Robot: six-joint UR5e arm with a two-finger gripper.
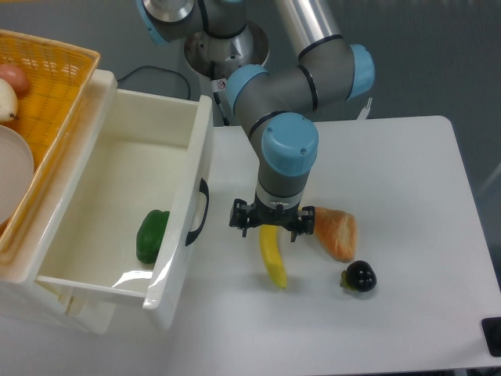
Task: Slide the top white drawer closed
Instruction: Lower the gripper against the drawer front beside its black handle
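The top white drawer (125, 164) stands pulled far out at the left, a green pepper (152, 236) lying inside it. Its curved black handle (200, 211) faces right on the glossy front panel. My gripper (271, 229) hangs over the table a short way right of that handle, directly above a banana (273, 257). The finger ends show below the wrist, and they are wide open. Nothing shows in its grasp.
A piece of bread (336, 232) and a dark round fruit (360, 276) lie right of the banana. An orange wicker basket (47, 86) with a white plate and round produce sits atop the cabinet at upper left. A cable runs behind the drawer.
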